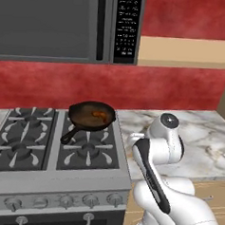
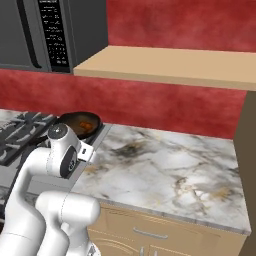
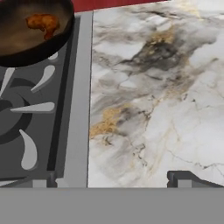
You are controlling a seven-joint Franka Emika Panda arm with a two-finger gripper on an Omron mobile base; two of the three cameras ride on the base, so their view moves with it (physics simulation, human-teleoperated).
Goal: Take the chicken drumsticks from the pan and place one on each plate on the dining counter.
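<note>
Fingers (image 3: pixel 41 180) spread wide, holding nothing, poised over worktop (image 3: pixel 166 87) edge beside stove (image 1: pixel 55 148). Pan (image 1: pixel 92 115) on rear right burner, near stove's back right corner. Chicken drumsticks (image 1: pixel 100 114) inside pan, untouched. Judged: 0 of 2 moved; both picks and placements remaining.

I can read nothing here. The microwave control panel (image 1: pixel 126 26) above my stove carries rows of small pale marks on black, but they are too blurred to make out as letters or numbers in either base view. The stove knobs (image 1: pixel 90 200) show no legible markings either.
</note>
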